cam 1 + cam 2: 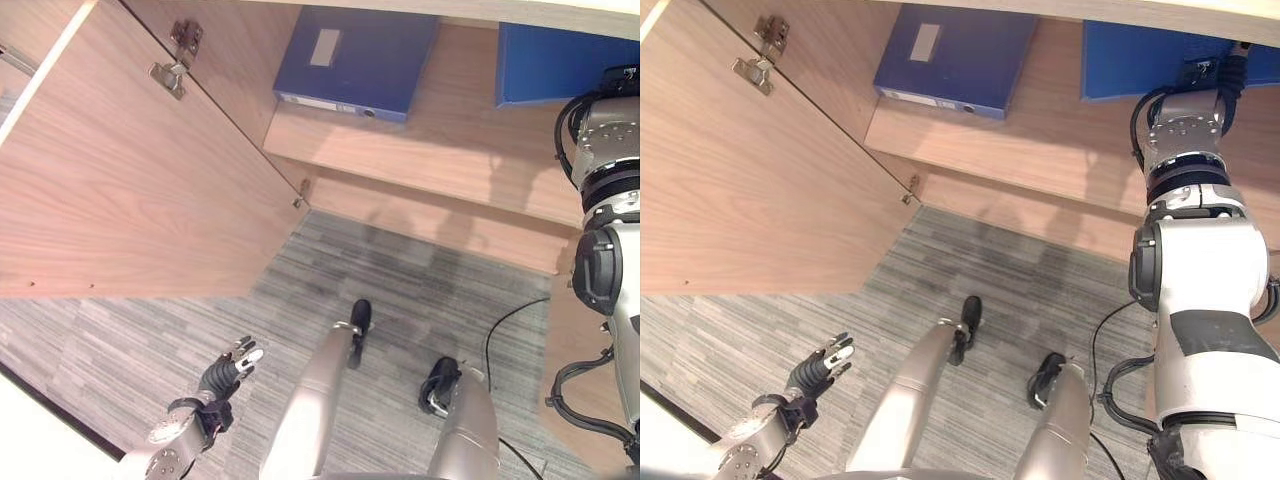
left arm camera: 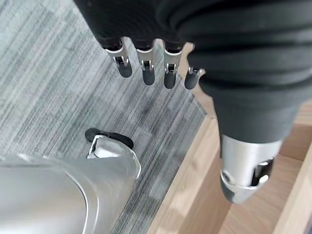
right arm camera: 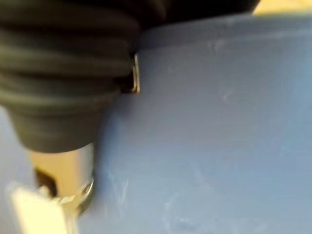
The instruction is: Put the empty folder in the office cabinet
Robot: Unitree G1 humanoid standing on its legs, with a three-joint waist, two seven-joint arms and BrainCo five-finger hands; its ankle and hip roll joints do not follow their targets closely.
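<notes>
A: Placing looks like the step in hand. The right hand point(image 3: 63, 97) is far up at the cabinet shelf point(image 1: 450, 150), pressed close against a blue folder point(image 1: 1140, 60) lying at the shelf's right end.

B: Does it have hold of it?

A: I cannot tell. Its wrist view shows the ribbed cover and thumb hard against smooth matte blue board, faintly scuffed; the fingers are hidden. The left hand point(image 1: 228, 372) hangs low and near, over the carpet point(image 1: 150, 350), fingers straight and loose, holding nothing.

B: And the other blue one?

A: A second folder point(image 1: 355, 60) lies flat further left on the same shelf, a thick box file with a pale label on its cover and a finger hole in the spine. The two are well apart.

B: Next move?

A: As I judge it, the folder needs to sit fully on the shelf, then the hand must let go and draw back without dragging it out. The wood-grain door point(image 1: 130, 170) stands wide open on the left, metal hinges point(image 1: 178, 55) showing; the shelf is flat, smooth laminate, the carpet grey and striped.
</notes>
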